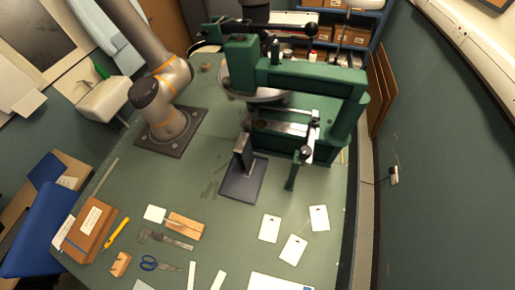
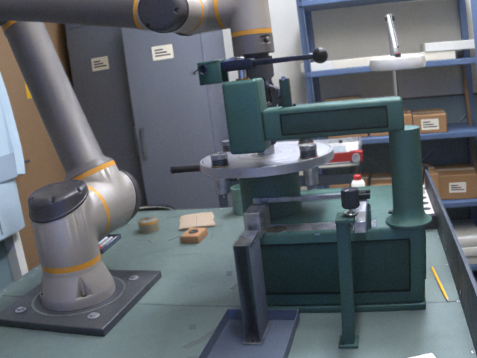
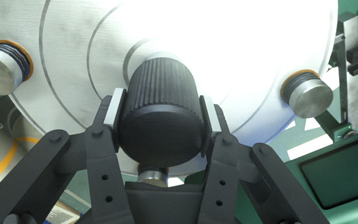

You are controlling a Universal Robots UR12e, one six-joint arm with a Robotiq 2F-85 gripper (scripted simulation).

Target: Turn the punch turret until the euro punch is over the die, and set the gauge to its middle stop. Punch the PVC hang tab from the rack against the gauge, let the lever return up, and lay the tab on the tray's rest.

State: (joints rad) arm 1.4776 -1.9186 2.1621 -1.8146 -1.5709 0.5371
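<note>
At the back of the bench stands the green punch press with its round steel turret disc, which carries several spring-topped punches. I grip the ribbed black knob at the disc's centre with my gripper, which reaches down behind the press head. The press lever with its black ball end lies about level above the head. The gauge bar with its black knob sits across the press bed, right of the die hole. A dark upright rack stands on a blue-grey tray in front.
The arm's base stands bolted left of the press. White tabs, a wooden block, scissors, a ruler, a yellow knife and a cardboard box lie across the bench front. Blue shelving rises behind the press.
</note>
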